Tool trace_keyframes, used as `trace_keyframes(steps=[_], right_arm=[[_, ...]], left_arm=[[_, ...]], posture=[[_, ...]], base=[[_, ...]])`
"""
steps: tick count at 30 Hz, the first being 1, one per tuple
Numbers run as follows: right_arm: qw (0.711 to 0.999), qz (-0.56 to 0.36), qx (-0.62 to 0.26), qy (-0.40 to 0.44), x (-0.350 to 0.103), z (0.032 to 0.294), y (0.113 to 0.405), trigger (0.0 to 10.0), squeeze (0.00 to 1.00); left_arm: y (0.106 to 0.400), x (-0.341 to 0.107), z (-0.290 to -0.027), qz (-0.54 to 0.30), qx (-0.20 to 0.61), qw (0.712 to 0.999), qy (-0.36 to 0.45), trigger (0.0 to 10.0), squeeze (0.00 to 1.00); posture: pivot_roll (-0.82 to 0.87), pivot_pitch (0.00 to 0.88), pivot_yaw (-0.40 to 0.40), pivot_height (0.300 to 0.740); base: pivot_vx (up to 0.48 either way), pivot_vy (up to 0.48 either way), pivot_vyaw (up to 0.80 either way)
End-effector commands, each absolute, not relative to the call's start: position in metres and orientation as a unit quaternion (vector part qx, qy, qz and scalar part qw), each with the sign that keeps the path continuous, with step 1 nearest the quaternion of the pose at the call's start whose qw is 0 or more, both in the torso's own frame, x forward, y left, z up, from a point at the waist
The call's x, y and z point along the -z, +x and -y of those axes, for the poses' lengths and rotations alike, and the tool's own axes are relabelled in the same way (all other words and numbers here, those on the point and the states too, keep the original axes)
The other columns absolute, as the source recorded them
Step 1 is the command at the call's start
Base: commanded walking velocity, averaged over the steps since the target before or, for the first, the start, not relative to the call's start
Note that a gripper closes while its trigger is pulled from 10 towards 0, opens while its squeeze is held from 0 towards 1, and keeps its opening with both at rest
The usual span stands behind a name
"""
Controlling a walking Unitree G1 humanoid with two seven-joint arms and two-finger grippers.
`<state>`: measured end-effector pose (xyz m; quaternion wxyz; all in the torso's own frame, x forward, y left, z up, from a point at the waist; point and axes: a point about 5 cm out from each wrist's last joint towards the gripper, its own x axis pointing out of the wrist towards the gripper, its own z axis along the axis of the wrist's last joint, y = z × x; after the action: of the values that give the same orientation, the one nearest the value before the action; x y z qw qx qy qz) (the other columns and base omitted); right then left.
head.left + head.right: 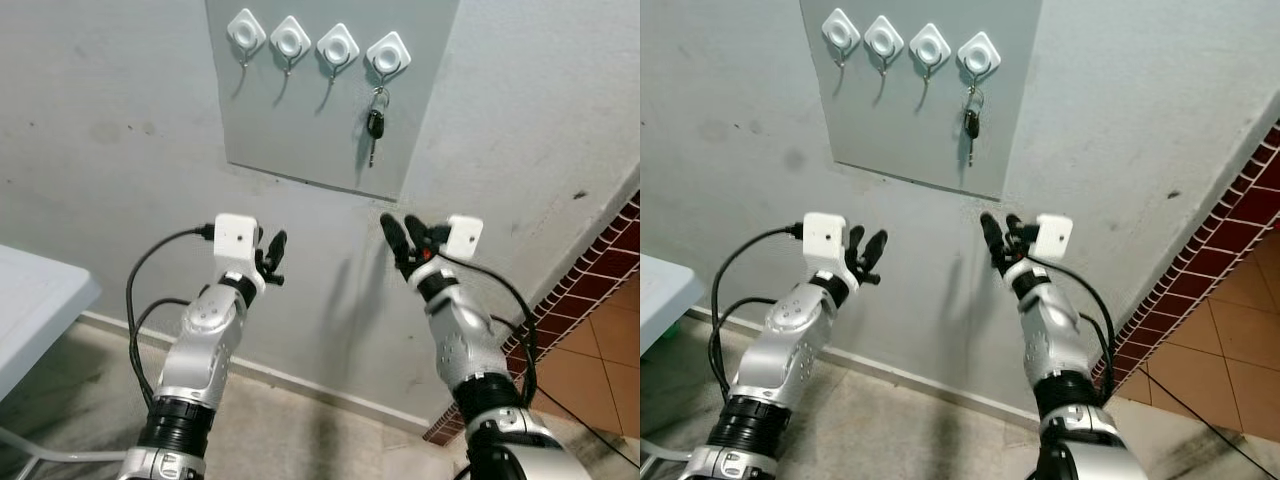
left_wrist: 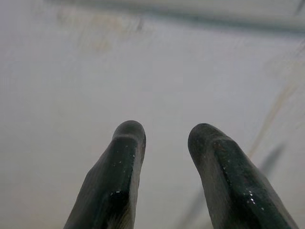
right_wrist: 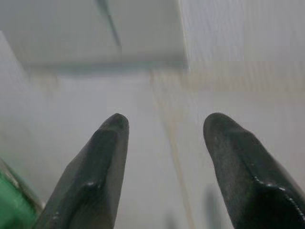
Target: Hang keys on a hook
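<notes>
The keys point(image 1: 375, 125) hang from the hook point(image 1: 387, 55) at the right end of a row of four on a grey board point(image 1: 300, 130). The other three hooks have nothing on them. The hanging looks done, I think. Now the best thing is to pull both arms gently down and away, so nothing bumps the keys off. The right gripper point(image 1: 410, 240) is below the board, fingers apart, holding nothing. The left gripper point(image 1: 270, 255) is below too, fingers apart and holding nothing.
</notes>
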<state>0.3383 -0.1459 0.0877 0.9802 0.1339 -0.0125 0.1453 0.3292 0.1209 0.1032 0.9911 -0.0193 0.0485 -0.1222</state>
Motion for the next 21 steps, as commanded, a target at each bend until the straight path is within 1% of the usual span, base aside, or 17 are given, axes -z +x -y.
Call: trace_keyframes(steps=[1,3,4,5,7,11,13,15,18,19,21], right_arm=[[0.985,-0.038,-0.125,0.113,-0.061,0.156,0.325,10.0,1.0],[0.987,-0.062,-0.113,0.101,-0.048,0.16,0.317,10.0,1.0],[0.986,-0.115,-0.095,0.078,-0.024,0.167,0.301,10.0,1.0],[0.986,-0.115,-0.095,0.078,-0.024,0.167,0.301,10.0,1.0],[0.979,-0.182,-0.077,0.055,0.004,0.174,0.279,10.0,1.0],[0.969,-0.232,-0.059,0.057,0.024,0.178,0.259,10.0,1.0],[0.962,-0.263,-0.047,0.054,0.036,0.18,0.245,10.0,1.0],[0.956,-0.288,-0.04,0.035,0.045,0.183,0.235,10.0,1.0],[0.951,-0.304,-0.033,0.034,0.051,0.185,0.227,10.0,1.0],[0.942,-0.332,-0.018,0.041,0.06,0.189,0.213,10.0,1.0],[0.935,-0.353,0.006,0.039,0.067,0.194,0.202,10.0,1.0]], left_arm=[[0.323,-0.082,-0.123,-0.063,0.119,0.991,-0.002,10.0,0.0],[0.32,-0.074,-0.124,-0.062,0.117,0.991,0.014,10.0,0.0],[0.313,-0.054,-0.123,-0.099,0.128,0.987,-0.005,10.0,0.0],[0.313,-0.054,-0.123,-0.099,0.128,0.987,-0.005,10.0,0.0],[0.303,-0.029,-0.124,-0.148,0.128,0.981,-0.01,10.0,0.0],[0.289,-0.005,-0.123,-0.195,0.131,0.972,-0.011,10.0,0.0],[0.278,0.01,-0.121,-0.227,0.139,0.964,0.01,10.0,0.0],[0.268,0.019,-0.116,-0.242,0.166,0.955,0.043,10.0,0.0],[0.261,0.026,-0.114,-0.258,0.176,0.949,0.046,10.0,0.0],[0.253,0.035,-0.114,-0.282,0.175,0.943,0.035,10.0,0.0],[0.245,0.042,-0.115,-0.301,0.178,0.936,0.038,10.0,0.0]], posture=[[0.12,0.0,-0.028,0.74],[0.12,0.0,-0.023,0.74],[0.12,0.0,-0.02,0.74],[0.12,0.0,-0.02,0.74],[0.12,0.0,-0.02,0.74],[0.13,0.0,-0.021,0.74],[0.13,0.0,-0.021,0.74],[0.13,0.0,-0.018,0.74],[0.13,0.0,-0.018,0.74],[0.11,0.0,-0.007,0.74],[0.11,0.0,-0.007,0.74]], base=[[0.0,0.0,0.0],[0.0,0.0,0.0],[0.0,0.0,0.0],[0.0,0.0,0.0],[0.0,0.0,0.0],[0.0,0.0,0.0],[0.0,0.0,0.0],[0.0,0.0,0.0],[0.0,0.0,0.0],[0.0,0.0,0.0],[0.0,0.0,0.0]])
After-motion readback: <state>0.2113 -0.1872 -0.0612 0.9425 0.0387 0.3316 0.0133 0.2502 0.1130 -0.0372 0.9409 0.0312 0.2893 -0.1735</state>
